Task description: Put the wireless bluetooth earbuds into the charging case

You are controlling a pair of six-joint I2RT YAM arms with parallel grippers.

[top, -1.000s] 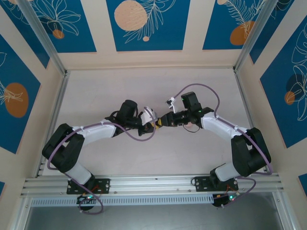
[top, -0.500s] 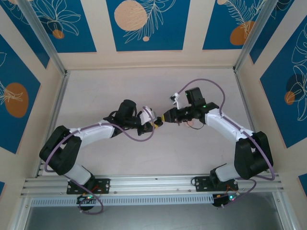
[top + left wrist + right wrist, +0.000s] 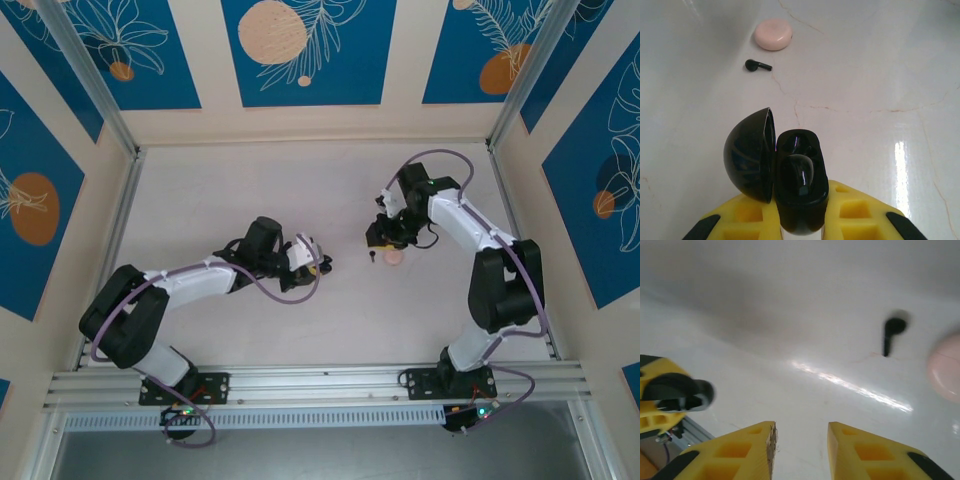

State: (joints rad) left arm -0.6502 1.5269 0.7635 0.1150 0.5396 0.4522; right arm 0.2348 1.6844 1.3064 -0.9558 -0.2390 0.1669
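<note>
— Well, where was the case (image 3: 799,197)?
— Gripped by the left pincer (image 3: 800,222), squeezed between its yellow fingers (image 3: 745,217) over the middle of the tabletop (image 3: 250,190). Its lid (image 3: 746,162) hung open toward 9 o'clock. Something glossy and black sat in the base, but I couldn't tell whether that was an earbud.
— And the loose earbud (image 3: 758,65)?
— Lying flat on the tabletop, at 11 o'clock from the case in the left wrist view and well apart from it. A pale-pink disc (image 3: 773,34) lay just past it at 1 o'clock, near but not touching.
— What about the right pincer (image 3: 801,447)?
— Released and gripping nothing, with bare tabletop showing in the gap between its fingers. From above it hung at 2 o'clock from the left pincer. The earbud was just at its 6 o'clock and the disc at the earbud's 3 o'clock.
— Was it touching the earbud?
— No. In its own camera the earbud lay up at 1 o'clock, apart from the fingers, with its stem pointing toward 6 o'clock. The disc was cut off by the frame edge at 3 o'clock.
</note>
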